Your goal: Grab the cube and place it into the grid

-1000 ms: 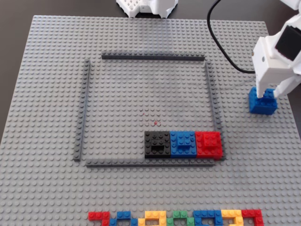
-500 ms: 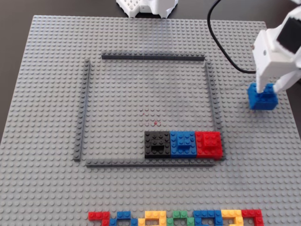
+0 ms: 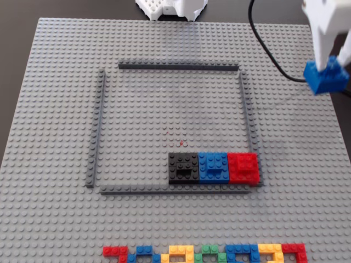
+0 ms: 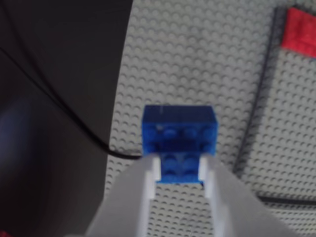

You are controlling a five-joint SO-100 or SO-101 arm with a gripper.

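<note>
The cube [image 3: 327,80], a bright blue studded block, hangs in the air over the right edge of the grey baseplate [image 3: 60,109] in the fixed view. My white gripper [image 3: 330,67] is shut on it from above. In the wrist view the cube [image 4: 179,133] sits between my two white fingers [image 4: 148,173], and my gripper [image 4: 179,168] pinches its notched part. The grid [image 3: 245,109], a square of thin dark grey strips, lies left of the cube. One of its strips [image 4: 256,128] runs down the right of the wrist view.
Inside the grid's lower right corner sit a black cube [image 3: 184,167], another blue cube [image 3: 213,166] and a red cube [image 3: 242,167]. A multicoloured row of flat bricks [image 3: 205,253] lines the front edge. A black cable [image 3: 263,52] crosses the plate's back right.
The gripper has lifted the blue cube off the plate, carrying it up and slightly right in the fixed view.
</note>
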